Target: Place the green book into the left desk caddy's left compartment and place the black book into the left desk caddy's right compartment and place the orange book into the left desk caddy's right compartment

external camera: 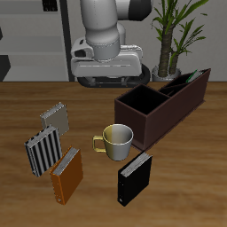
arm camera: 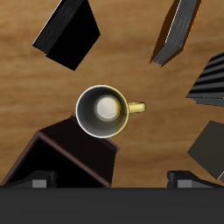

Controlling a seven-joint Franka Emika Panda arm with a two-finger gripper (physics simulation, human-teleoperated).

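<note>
The two-finger gripper point(external camera: 106, 78) hangs high over the table's back, behind the cream mug point(arm camera: 105, 110); its jaws look parted and empty, though only the finger bases show.

The thick black book point(external camera: 135, 178) stands on edge forward of the mug, long axis diagonal, and the orange-brown book point(external camera: 66, 175) beside it on bare wooden tabletop point(external camera: 177, 186). A dark green book point(external camera: 184, 80) leans in the far end of the long maroon caddy point(external camera: 164, 108), whose near compartment is open.

I count five books: one green point(external camera: 184, 80), one black point(external camera: 134, 177), one orange point(external camera: 66, 175), two grey point(external camera: 42, 150). One mug point(external camera: 116, 140), one caddy point(external camera: 164, 105), one plant point(external camera: 171, 35).
</note>
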